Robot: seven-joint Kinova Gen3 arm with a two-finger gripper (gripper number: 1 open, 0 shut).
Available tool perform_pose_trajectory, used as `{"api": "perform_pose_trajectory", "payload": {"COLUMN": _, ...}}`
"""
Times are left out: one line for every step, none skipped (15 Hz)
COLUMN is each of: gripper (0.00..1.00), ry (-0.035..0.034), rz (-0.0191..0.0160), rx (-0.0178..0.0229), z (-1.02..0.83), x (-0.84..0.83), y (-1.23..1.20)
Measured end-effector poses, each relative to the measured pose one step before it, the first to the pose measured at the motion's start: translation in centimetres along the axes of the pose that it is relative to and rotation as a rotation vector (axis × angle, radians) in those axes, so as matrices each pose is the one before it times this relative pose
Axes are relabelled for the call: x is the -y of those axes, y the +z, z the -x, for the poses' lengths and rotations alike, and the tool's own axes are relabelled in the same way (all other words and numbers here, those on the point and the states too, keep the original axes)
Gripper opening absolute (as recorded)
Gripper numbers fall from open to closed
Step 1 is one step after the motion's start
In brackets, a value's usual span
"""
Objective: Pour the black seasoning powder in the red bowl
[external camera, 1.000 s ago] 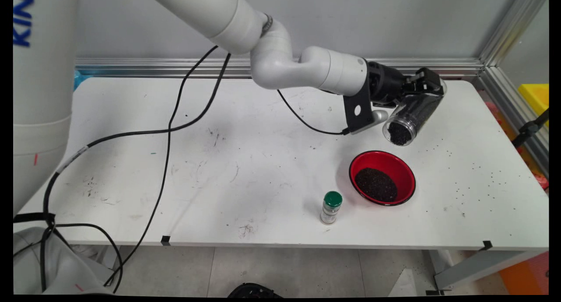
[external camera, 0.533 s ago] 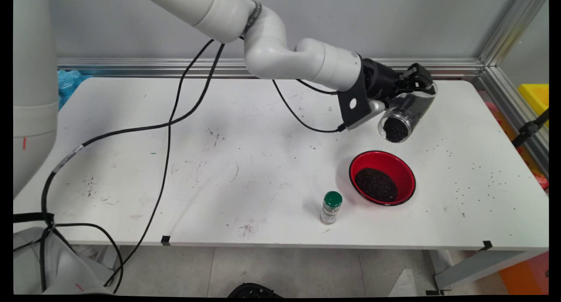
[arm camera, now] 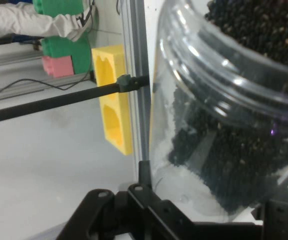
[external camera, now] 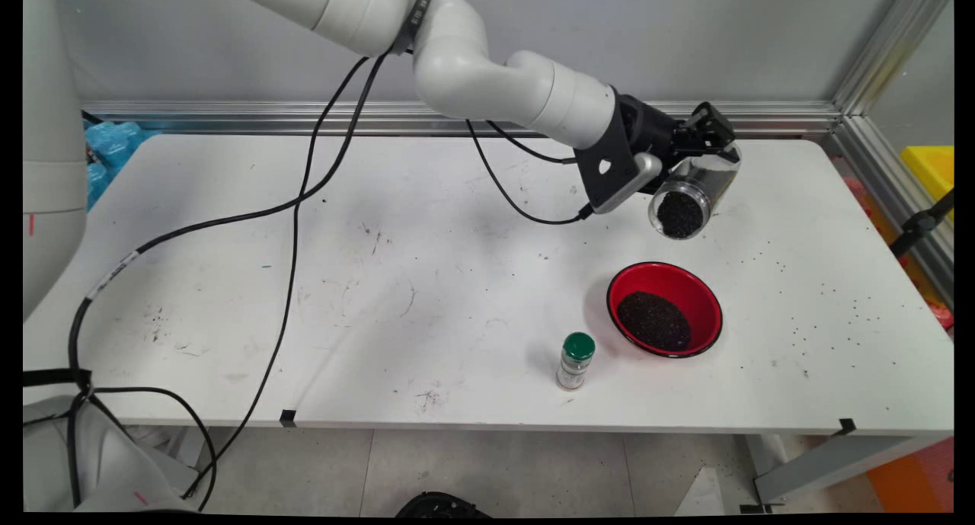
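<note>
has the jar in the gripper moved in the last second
Yes. The jar has shifted left and tipped flatter, its mouth now farther left and still beyond the red bowl, which hasn't moved.

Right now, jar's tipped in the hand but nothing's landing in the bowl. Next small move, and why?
Probably bring the hand toward the table's near edge before tipping more. The jar lies tilted, its open mouth facing the near side and packed with dark grains, but it hangs beyond the red bowl, not over it. Loose grains already dot the table. The green-capped bottle stands clear.
</note>
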State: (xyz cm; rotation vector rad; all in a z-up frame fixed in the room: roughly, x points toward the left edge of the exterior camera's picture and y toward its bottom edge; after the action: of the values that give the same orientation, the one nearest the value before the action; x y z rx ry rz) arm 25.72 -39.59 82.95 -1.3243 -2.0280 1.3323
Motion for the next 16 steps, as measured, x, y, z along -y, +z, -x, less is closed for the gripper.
{"api": "perform_pose_trajectory", "payload": {"gripper": 0.0, "ry": -0.01552, "rz": 0.00629, "rx": -0.00417, "z": 0.091, "x": 0.045, "y": -0.122}}
{"api": "perform_pose_trajectory", "payload": {"gripper": 0.0, "ry": -0.02474, "rz": 0.01009, "rx": -0.00515, "z": 0.142, "x": 0.047, "y": -0.164}}
{"api": "perform_pose_trajectory", "payload": {"gripper": 0.0, "ry": -0.02047, "rz": 0.00933, "rx": -0.00488, "z": 0.083, "x": 0.029, "y": -0.146}}
{"api": "perform_pose_trajectory", "payload": {"gripper": 0.0, "ry": -0.02152, "rz": 0.01035, "rx": -0.00498, "z": 0.08, "x": 0.036, "y": -0.159}}
{"api": "perform_pose_trajectory", "payload": {"gripper": 0.0, "ry": -0.02052, "rz": 0.0096, "rx": -0.00568, "z": 0.049, "x": 0.028, "y": -0.152}}
{"api": "perform_pose_trajectory", "payload": {"gripper": 0.0, "ry": -0.01805, "rz": 0.00915, "rx": -0.00392, "z": 0.038, "x": 0.025, "y": -0.113}}
{"api": "perform_pose_trajectory", "payload": {"gripper": 0.0, "ry": -0.0212, "rz": 0.01008, "rx": -0.00382, "z": 0.043, "x": 0.045, "y": -0.114}}
{"api": "perform_pose_trajectory", "payload": {"gripper": 0.0, "ry": -0.02142, "rz": 0.00925, "rx": -0.00303, "z": 0.045, "x": 0.057, "y": -0.118}}
{"api": "perform_pose_trajectory", "payload": {"gripper": 0.0, "ry": -0.01971, "rz": 0.00832, "rx": -0.00247, "z": 0.045, "x": 0.064, "y": -0.078}}
{"api": "perform_pose_trajectory", "payload": {"gripper": 0.0, "ry": -0.02165, "rz": 0.00909, "rx": -0.00257, "z": 0.051, "x": 0.072, "y": -0.082}}
{"api": "perform_pose_trajectory", "payload": {"gripper": 0.0, "ry": -0.02482, "rz": 0.01002, "rx": -0.0029, "z": 0.049, "x": 0.075, "y": -0.091}}
{"api": "perform_pose_trajectory", "payload": {"gripper": 0.0, "ry": -0.02121, "rz": 0.00867, "rx": -0.0026, "z": 0.038, "x": 0.069, "y": -0.069}}
{"api": "perform_pose_trajectory", "payload": {"gripper": 0.0, "ry": -0.02634, "rz": 0.01083, "rx": -0.00347, "z": 0.034, "x": 0.092, "y": -0.077}}
{"api": "perform_pose_trajectory", "payload": {"gripper": 0.0, "ry": -0.02565, "rz": 0.01141, "rx": -0.0032, "z": 0.033, "x": 0.077, "y": -0.097}}
{"api": "perform_pose_trajectory", "payload": {"gripper": 0.0, "ry": -0.0241, "rz": 0.01071, "rx": -0.00343, "z": 0.035, "x": 0.073, "y": -0.114}}
{"api": "perform_pose_trajectory", "payload": {"gripper": 0.0, "ry": -0.02041, "rz": 0.00897, "rx": -0.00273, "z": 0.031, "x": 0.059, "y": -0.103}}
